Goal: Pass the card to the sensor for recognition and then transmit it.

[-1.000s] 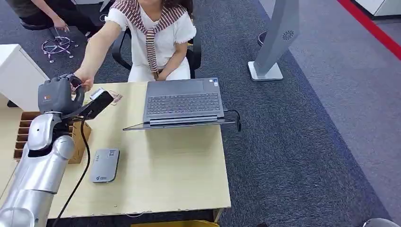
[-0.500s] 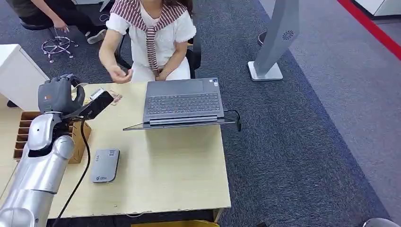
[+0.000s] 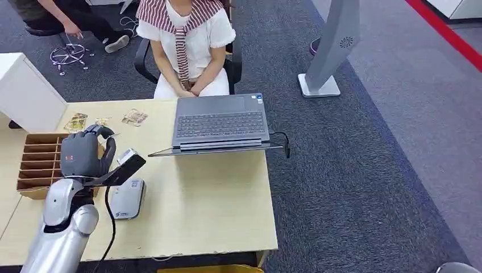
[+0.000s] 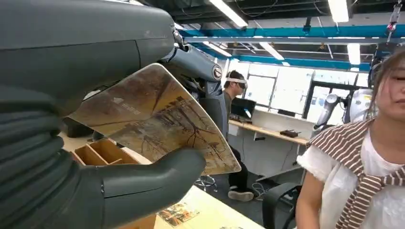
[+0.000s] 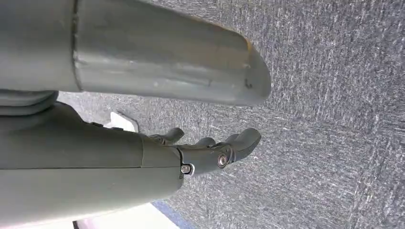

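1. The left hand [image 3: 85, 152] holds the card [image 4: 157, 119], pinched between thumb and fingers – the left wrist view shows it as a brown card printed with a painting, tilted up
2. The right hand [image 5: 210, 152] hangs over the carpet with fingers loosely apart and nothing in them
3. In the head view the left hand sits just to the far left of the grey card reader [image 3: 126, 199], which lies flat near the left front of the desk [image 3: 216, 205]. By my reading the recognition step is in hand: the card is close to the reader but not yet over it
4. The next move, I judge, calls for lowering and flattening the card onto the reader's top face, then lifting it and putting it into a slot of the wooden sorting box
5. Edges to mind – the wooden sorting box [image 3: 37, 162] lies just left of the hand, and a black cable [image 3: 108, 227] runs along the arm toward the near edge of the desk
6. The laptop [image 3: 220, 122] stands to the right, well apart, with bare desk between it and the reader. Loose cards [image 3: 134, 117] lie at the far left edge
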Controlling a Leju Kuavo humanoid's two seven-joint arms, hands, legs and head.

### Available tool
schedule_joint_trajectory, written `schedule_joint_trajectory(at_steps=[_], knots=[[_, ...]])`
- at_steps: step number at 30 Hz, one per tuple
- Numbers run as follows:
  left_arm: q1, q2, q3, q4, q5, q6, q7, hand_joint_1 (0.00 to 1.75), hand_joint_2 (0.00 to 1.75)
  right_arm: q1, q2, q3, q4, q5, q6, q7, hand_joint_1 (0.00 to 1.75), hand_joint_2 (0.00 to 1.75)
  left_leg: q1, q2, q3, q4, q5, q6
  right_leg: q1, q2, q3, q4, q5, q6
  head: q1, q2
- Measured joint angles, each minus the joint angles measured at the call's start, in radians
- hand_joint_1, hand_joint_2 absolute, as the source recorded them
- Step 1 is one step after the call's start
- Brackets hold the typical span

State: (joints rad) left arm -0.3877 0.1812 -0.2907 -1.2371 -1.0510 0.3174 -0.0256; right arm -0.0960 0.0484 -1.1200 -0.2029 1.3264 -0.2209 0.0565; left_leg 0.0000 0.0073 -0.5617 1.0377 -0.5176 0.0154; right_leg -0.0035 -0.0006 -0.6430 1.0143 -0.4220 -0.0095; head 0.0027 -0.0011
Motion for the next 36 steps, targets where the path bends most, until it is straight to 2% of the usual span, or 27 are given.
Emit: schedule_joint_trajectory(at_steps=[8, 11, 17, 22, 30, 36], knots=[[0.016, 0.005, 0.0, -0.031, 0.001, 0.0, 0.0, 1.75, 1.75, 0.0, 0.0, 0.0, 0.0, 0.0, 0.0, 0.0, 0.0, 0.0, 0.0, 0.0, 0.0, 0.0, 0.001, -0.001, 0.0, 0.0, 0.0, 0.0, 0.001, 0.0, 0.0, 0.0], [0.036, 0.008, 0.0, -0.047, 0.018, 0.011, -0.019, 1.75, 1.75, 0.0, 0.0, 0.0, 0.0, -0.008, -0.002, 0.002, 0.0, 0.0, 0.0, 0.001, 0.0, 0.0, 0.001, -0.001, 0.0, 0.0, 0.0, 0.0, 0.001, 0.0, 0.0, 0.0], [0.25, 0.021, 0.003, -0.186, 0.022, 0.091, -0.061, 1.75, 1.75, 0.011, -0.001, -0.003, 0.0, -0.011, -0.01, 0.011, 0.0, 0.0, 0.0, 0.003, 0.0, -0.001, -0.001, 0.001, 0.0, 0.002, 0.0, 0.0, -0.001, 0.0, 0.0, 0.0], [0.367, 0.029, 0.02, -0.229, 0.011, 0.106, -0.072, 1.75, 1.75, 0.012, -0.006, -0.003, 0.0, 0.004, -0.01, 0.003, 0.0, 0.0, 0.0, 0.003, 0.0, -0.001, -0.002, 0.002, 0.0, 0.002, 0.0, 0.0, -0.002, 0.002, 0.0, 0.0], [0.428, 0.036, 0.039, -0.226, -0.067, 0.021, -0.042, 1.75, 1.75, 0.013, -0.013, -0.002, 0.0, 0.013, -0.005, -0.009, 0.0, 0.0, 0.0, 0.002, 0.0, 0.0, -0.002, 0.002, 0.0, 0.001, 0.0, 0.0, -0.002, 0.002, 0.0, 0.0], [0.439, 0.038, 0.04, -0.208, -0.08, -0.004, -0.028, 1.75, 1.75, 0.014, -0.017, -0.002, 0.0, 0.02, 0.002, -0.006, 0.0, 0.0, 0.0, 0.001, 0.0, 0.0, -0.002, 0.002, 0.0, 0.0, 0.0, 0.0, -0.002, 0.002, 0.0, 0.0]])
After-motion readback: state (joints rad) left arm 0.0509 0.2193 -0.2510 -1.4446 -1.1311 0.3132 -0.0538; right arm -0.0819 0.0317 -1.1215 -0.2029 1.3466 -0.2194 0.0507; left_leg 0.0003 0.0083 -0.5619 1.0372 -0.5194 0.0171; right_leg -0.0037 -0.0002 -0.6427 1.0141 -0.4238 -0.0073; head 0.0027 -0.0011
